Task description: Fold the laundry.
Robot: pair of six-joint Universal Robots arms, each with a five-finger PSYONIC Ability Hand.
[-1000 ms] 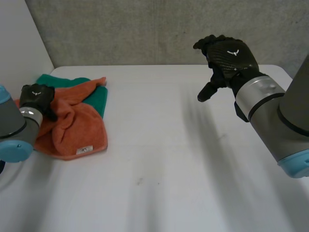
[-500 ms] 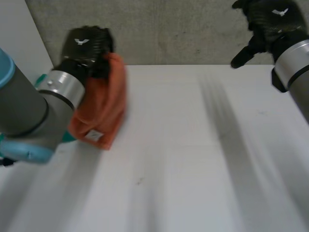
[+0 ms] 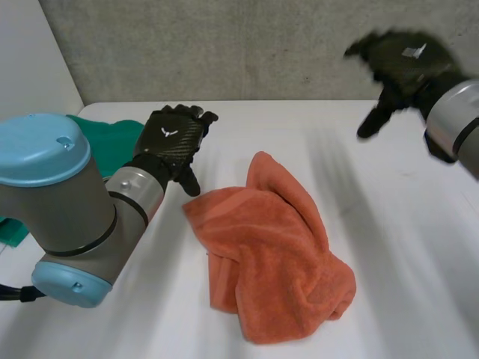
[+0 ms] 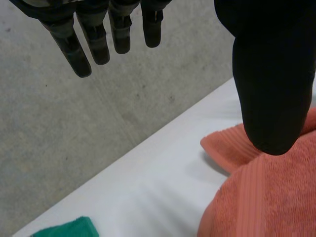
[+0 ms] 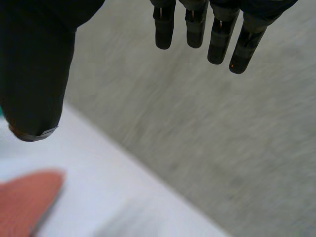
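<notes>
An orange towel (image 3: 277, 262) lies crumpled on the white table (image 3: 404, 247), near the middle. My left hand (image 3: 172, 142) hovers just to the towel's left, open, with nothing in it. In the left wrist view its fingers (image 4: 94, 39) are straight and the orange towel (image 4: 266, 197) lies under its thumb side. My right hand (image 3: 404, 67) is raised at the back right, well away from the towel, open and empty. Its fingers (image 5: 217, 34) spread straight in the right wrist view, where an edge of the orange towel (image 5: 24, 202) lies far below the thumb.
A green cloth (image 3: 112, 138) lies at the table's back left corner, partly behind my left arm (image 3: 67, 202); a corner of the green cloth (image 4: 64, 229) shows at the bottom left of the left wrist view. A grey wall (image 3: 247, 45) runs along the table's far edge.
My left hand carried the orange towel from the back left pile toward the middle and let go of it. It now lies loose on the table. My right hand rose toward the back right.
</notes>
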